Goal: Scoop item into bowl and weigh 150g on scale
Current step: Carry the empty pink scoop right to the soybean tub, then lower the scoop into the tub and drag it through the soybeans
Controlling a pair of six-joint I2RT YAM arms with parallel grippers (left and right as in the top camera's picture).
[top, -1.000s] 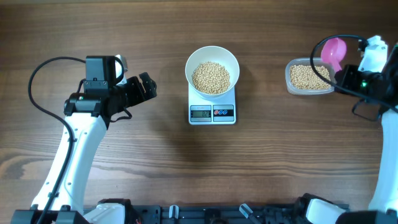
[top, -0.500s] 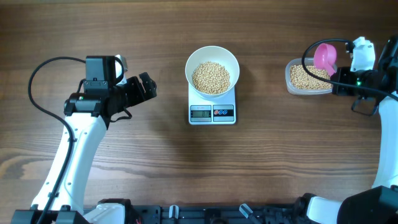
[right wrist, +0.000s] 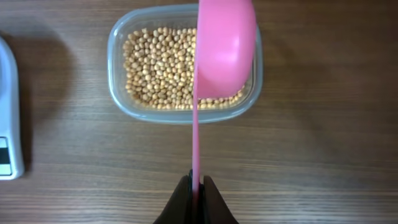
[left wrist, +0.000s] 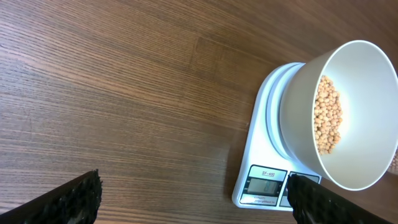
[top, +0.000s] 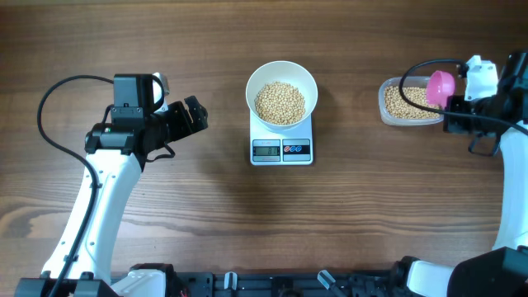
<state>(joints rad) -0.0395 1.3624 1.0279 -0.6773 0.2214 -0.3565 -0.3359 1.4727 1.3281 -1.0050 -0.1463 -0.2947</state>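
Pinching pink scoop [right wrist: 225, 50] by handle w/ rt end effector [right wrist: 196, 186], fully closed; holding scoop over clear tub [right wrist: 118, 93] of beans [right wrist: 155, 68], far rt on tabletop [top: 371, 214]. As for lt end effector [top: 194, 115]: spread wide, empty, well left of scale [top: 281, 150]. On scale, mid-tabletop: white bowl [top: 281, 73] w/ beans inside

Scoop's moved
Right gripper [right wrist: 196, 194] swung the pink scoop [top: 441, 86] over the beans [top: 406, 102], then back toward the tub's [top: 384, 112] right end.
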